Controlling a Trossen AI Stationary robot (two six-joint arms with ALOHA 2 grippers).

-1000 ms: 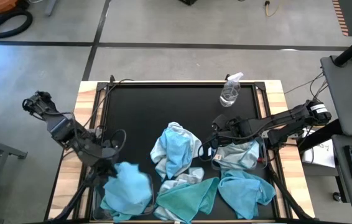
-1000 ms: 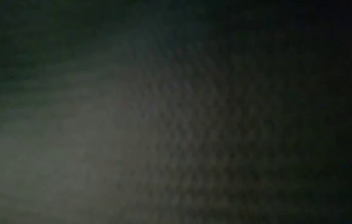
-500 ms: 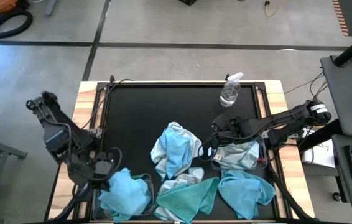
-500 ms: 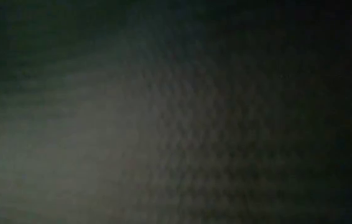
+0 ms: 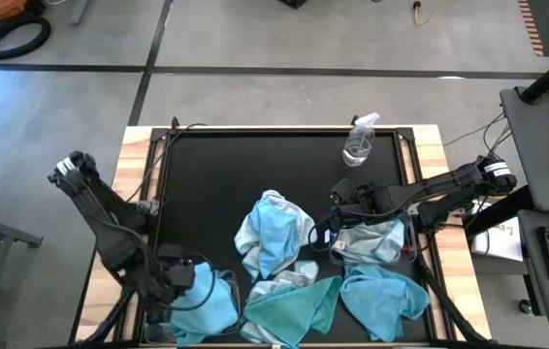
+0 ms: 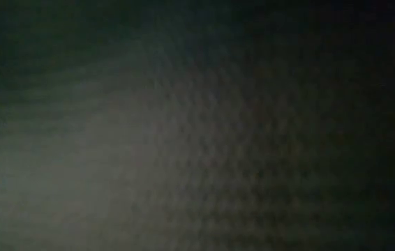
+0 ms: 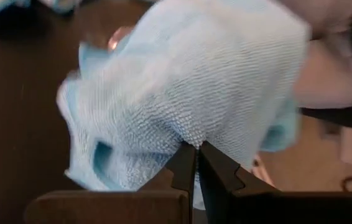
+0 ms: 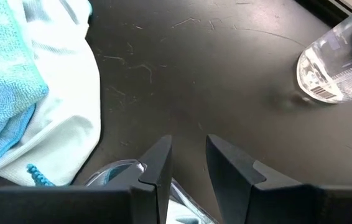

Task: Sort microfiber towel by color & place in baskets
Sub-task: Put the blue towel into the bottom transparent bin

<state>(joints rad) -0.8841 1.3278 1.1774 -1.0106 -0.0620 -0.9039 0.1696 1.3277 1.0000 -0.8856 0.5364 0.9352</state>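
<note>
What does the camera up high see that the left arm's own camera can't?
Only the high view shows the whole table, the spray bottle, the waiting right claw and the other cloths, such as the teal one. Only the left wrist view shows the left claw pinched shut on a fold of the sky-blue towel, and its woven texture close up. Both show that towel and the dark tabletop.
</note>
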